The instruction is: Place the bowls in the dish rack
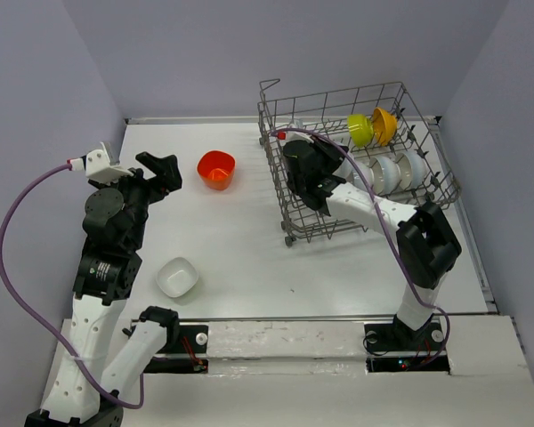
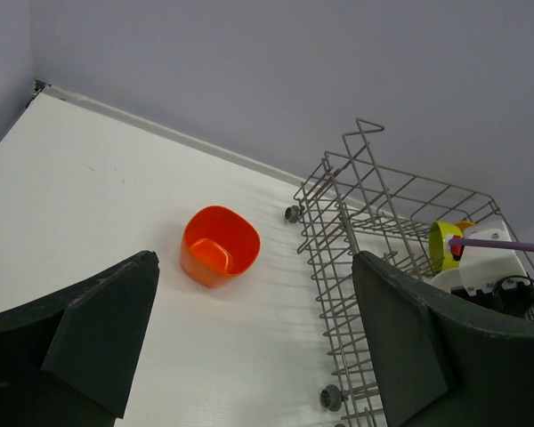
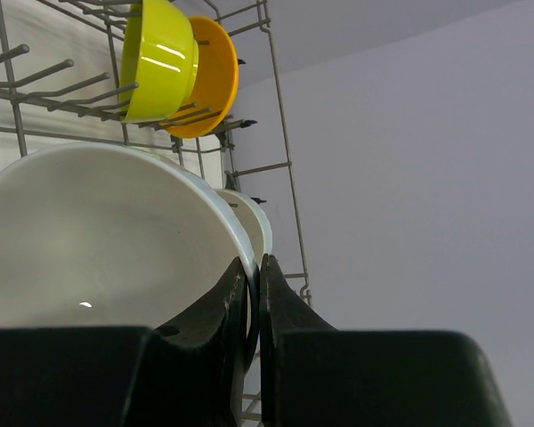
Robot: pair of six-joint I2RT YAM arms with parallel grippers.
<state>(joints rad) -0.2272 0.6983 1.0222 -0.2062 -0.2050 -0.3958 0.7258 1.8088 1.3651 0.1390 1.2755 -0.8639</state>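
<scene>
Step in hand: seating a white bowl (image 3: 98,240) in the dish rack (image 1: 279,182). We log the right gripper (image 3: 254,274) inside the rack, jaws pinched close on that bowl's rim. The bowl stands on edge just in front of a second racked white bowl (image 3: 254,222); we cannot tell whether it already rests between prongs. Also racked, further back and on edge side by side: lime green bowl (image 3: 160,58) and orange-yellow bowl (image 3: 215,76). Outstanding on the table (image 1: 249,258): red-orange bowl (image 2: 219,245), upright, near the rack's left wall, and a loose white bowl (image 1: 177,277) near the left arm's base. The left gripper (image 2: 254,294) has jaws spread wide, holds nothing and hovers facing the red-orange bowl. Next, we judge, the right jaws part once the bowl is propped, then the gripper lifts out clear of the wires.
</scene>
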